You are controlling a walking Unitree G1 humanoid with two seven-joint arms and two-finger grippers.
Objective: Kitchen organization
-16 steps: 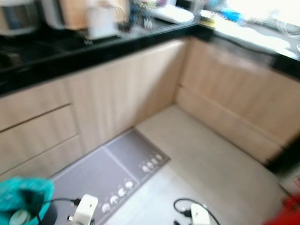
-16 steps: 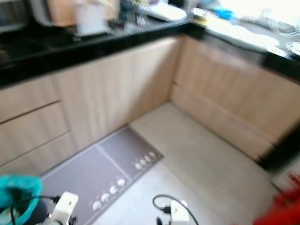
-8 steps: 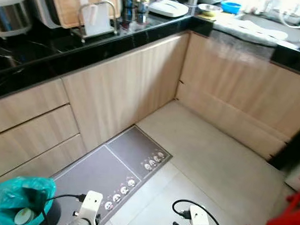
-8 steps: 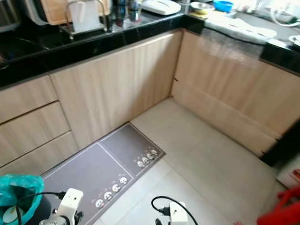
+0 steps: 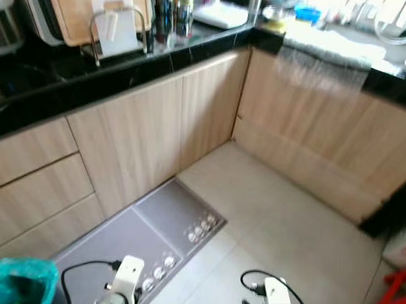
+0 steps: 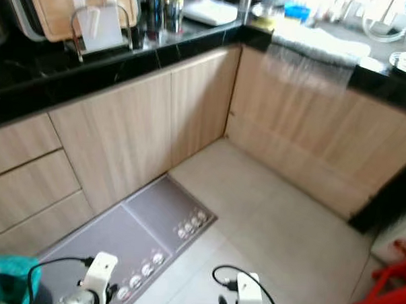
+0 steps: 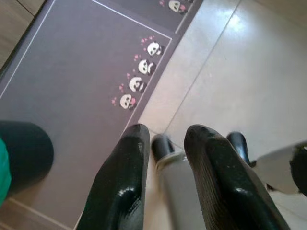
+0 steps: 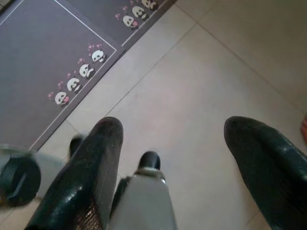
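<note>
A black L-shaped counter [image 5: 72, 72] runs over light wood cabinets [image 5: 157, 130]. On it stand a wooden cutting board [image 5: 88, 9] with a white holder in a wire rack [image 5: 114, 30], dark bottles [image 5: 170, 12] and a flat white object [image 5: 219, 15]. A white towel [image 5: 329, 46] hangs over the counter's right run. Both arms hang low above the floor. My left gripper [image 7: 165, 136] has a narrow gap between its fingers and holds nothing, over the mat's edge. My right gripper [image 8: 175, 127] is wide open over bare tiles.
A grey floor mat [image 5: 138, 237] with small panda prints lies before the drawers [image 5: 33, 185]. A bin with a teal bag [image 5: 15, 285] stands at lower left. Something red [image 5: 392, 301] sits at lower right. Beige floor tiles [image 5: 287, 223] fill the corner.
The whole picture has shifted as the camera moved: counter and cabinets sit a little further left and the teal bin lower in frame. Both arms still hang as before.
</note>
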